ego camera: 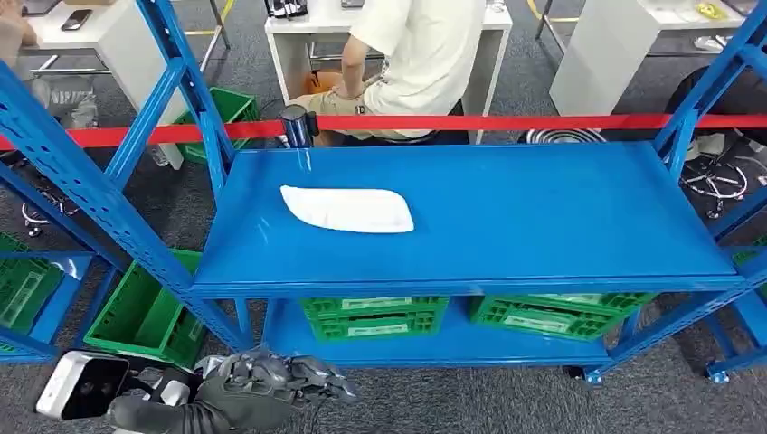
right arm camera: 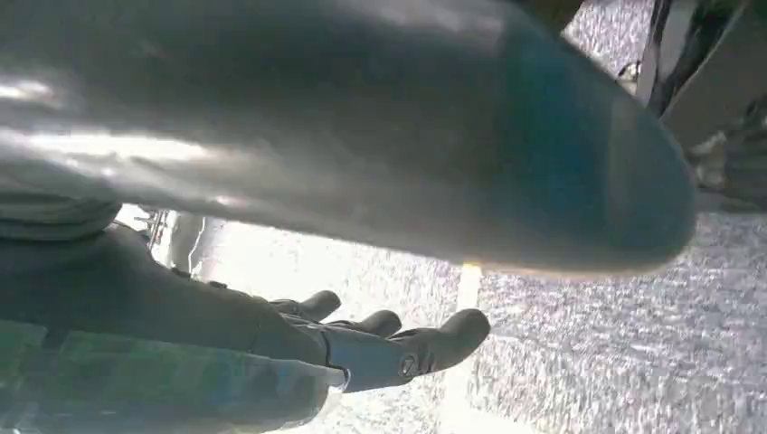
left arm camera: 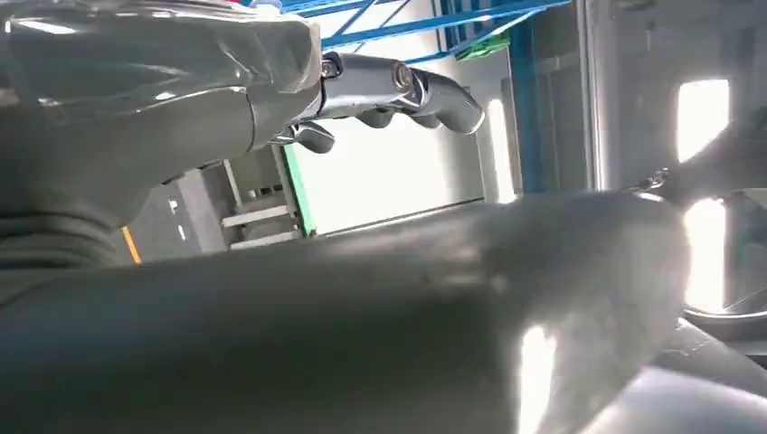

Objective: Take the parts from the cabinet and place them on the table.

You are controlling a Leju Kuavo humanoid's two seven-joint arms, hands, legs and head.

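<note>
Left hand (ego camera: 271, 378) sits low at the near edge of the head view, in front of the blue rack (ego camera: 479, 271), fingers extended, holding nothing, below the top shelf level. Left wrist view shows its fingers (left arm camera: 398, 86) stretched out and apart, nothing between them. Right hand (right arm camera: 380, 348) appears in the right wrist view, fingers extended and apart, empty, grey carpet (right arm camera: 615, 362) behind it.

White flat part (ego camera: 347, 209) lies on the rack's top shelf, left of centre, well apart from the left hand. Small dark cylinder (ego camera: 296, 124) stands at the shelf's back edge, behind the part. Two stacks of green crates (ego camera: 374, 317) sit on the lower shelf, side by side. More green crates (ego camera: 149, 312) sit on the floor at left. Red barrier tape (ego camera: 434, 122) runs across behind the rack. Person in a pale shirt (ego camera: 425, 54) sits at a white desk (ego camera: 298, 36) beyond the tape.
</note>
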